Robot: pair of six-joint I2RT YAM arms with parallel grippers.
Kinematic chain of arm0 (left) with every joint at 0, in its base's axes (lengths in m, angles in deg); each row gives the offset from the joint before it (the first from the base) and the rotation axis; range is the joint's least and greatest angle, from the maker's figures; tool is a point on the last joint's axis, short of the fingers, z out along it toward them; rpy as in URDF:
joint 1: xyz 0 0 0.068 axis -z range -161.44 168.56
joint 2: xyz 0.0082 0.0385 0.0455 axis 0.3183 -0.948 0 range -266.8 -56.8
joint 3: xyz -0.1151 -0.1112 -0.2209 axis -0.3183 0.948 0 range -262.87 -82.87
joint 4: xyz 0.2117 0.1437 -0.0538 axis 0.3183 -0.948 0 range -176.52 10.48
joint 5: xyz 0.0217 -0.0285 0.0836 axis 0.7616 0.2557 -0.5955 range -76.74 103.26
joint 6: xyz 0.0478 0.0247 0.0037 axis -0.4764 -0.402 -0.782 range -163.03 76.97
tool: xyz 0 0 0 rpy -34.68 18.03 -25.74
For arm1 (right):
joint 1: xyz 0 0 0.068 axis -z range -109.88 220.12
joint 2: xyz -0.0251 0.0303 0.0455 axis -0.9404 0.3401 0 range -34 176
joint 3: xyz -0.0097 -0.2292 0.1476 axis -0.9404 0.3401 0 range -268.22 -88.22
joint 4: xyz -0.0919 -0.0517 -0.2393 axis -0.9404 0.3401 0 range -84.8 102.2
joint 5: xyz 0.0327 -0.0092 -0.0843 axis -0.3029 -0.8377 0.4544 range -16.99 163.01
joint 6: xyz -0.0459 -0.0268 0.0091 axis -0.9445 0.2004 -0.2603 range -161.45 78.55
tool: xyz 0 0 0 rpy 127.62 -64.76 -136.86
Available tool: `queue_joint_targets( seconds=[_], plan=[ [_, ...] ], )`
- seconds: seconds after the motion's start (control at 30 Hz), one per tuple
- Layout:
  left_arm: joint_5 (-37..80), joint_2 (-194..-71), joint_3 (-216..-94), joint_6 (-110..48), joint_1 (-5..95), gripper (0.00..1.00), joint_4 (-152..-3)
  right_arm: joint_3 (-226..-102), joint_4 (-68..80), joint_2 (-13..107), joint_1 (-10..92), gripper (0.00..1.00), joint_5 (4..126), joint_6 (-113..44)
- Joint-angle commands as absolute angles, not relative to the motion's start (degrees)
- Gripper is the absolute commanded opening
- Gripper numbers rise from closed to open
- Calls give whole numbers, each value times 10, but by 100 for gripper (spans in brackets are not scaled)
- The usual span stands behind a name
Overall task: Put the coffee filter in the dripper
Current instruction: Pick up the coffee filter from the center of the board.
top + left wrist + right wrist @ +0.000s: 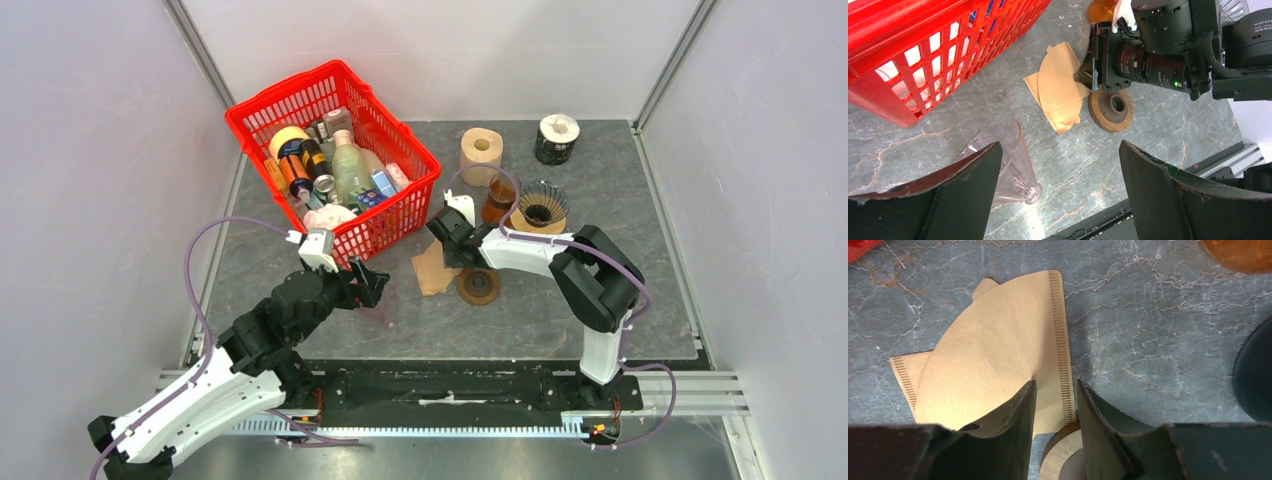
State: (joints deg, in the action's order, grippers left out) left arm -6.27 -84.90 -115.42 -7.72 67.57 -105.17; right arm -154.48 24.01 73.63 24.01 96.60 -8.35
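Two brown paper coffee filters (pixel 432 268) lie flat and overlapping on the grey table, the upper one (pixel 993 350) over the lower (pixel 905 372). My right gripper (pixel 1055 385) is open a little, low over the upper filter, whose perforated edge lies between the fingers. A wooden ring (pixel 1058 455) sits just beneath it. A clear cone lies on its side under the left finger of my left gripper (pixel 1060 145). That gripper is wide open and empty. In the top view my left gripper (pixel 372 283) hides the clear cone, and my right gripper (pixel 447 240) is above the filters.
A red basket (pixel 390 225) full of bottles and cans stands just behind my left gripper. Behind my right arm are an amber jar (pixel 499 200), the dark ribbed dripper (pixel 543 203), a paper roll (pixel 481 152) and a dark can (pixel 556 138). The wooden ring (pixel 479 286) touches the filters.
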Motion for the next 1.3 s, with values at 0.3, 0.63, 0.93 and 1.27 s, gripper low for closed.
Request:
queue_joint_targets(
  seconds=[0.3,0.63,0.93,1.27],
  plan=[
    [-86,-847,-1155,-56,678,94,-1043,-1546,265,787,240,28,910,-55],
    [-86,-847,-1156,-56,679,94,-1043,-1548,265,792,240,14,914,-52],
    [-87,-853,-1159,-58,679,93,-1043,-1571,260,729,240,2,927,-78],
    [-86,-849,-1159,-59,678,93,-1043,-1570,264,625,239,1,911,-87]
  ],
)
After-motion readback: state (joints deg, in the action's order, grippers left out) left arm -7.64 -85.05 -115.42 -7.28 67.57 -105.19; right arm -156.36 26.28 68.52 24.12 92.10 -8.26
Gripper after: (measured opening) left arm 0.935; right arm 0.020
